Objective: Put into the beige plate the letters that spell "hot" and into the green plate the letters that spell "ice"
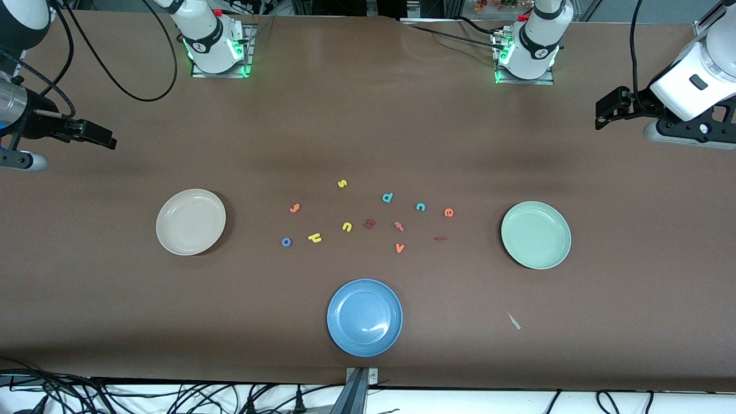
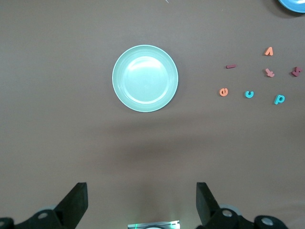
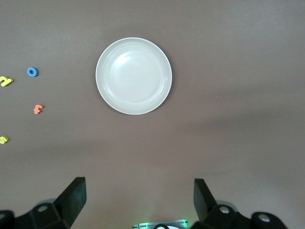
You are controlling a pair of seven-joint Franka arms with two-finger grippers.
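Letters all loose mid-table between my two plates. Yellow h [image 1: 314,237] and blue o [image 1: 286,242] sit toward the beige plate [image 1: 172,241], orange t [image 1: 294,207] farther from the camera. Teal c [image 1: 420,206], orange e [image 1: 448,212] and dark red i [image 1: 441,238] lie toward the green plate [image 1: 552,261]. Both plates hold nothing. My left gripper [image 2: 142,205] hangs spread near the green plate; my right gripper [image 3: 139,202] waits spread near the beige plate.
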